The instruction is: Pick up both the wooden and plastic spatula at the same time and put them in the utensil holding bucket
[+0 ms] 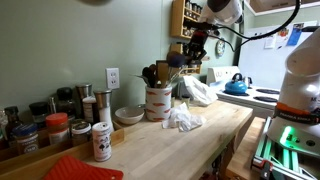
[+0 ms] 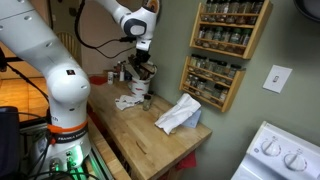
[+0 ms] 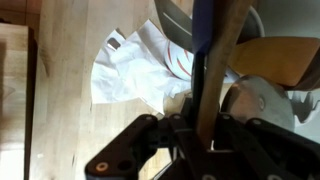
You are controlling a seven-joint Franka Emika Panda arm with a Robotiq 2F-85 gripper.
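Closest to the lens is my own gripper (image 3: 205, 128), dark and blurred at the lower edge of the wrist view. Its jaws are almost fully closed, with only a narrow gap. In that gap they clamp two handles side by side, the blue plastic spatula (image 3: 203, 35) and the wooden spatula (image 3: 232, 40). Both run away from me toward the top of the picture. Under them lies a crumpled white plastic bag (image 3: 125, 70) on the wooden countertop (image 3: 60, 90). In both exterior views my arm (image 2: 60, 80) rises high, bends over and points the wrist down. The gripper hangs above the utensil bucket (image 1: 157, 102), which stands on the countertop with other utensils in it. Whether the spatula ends are inside the bucket, I cannot tell.
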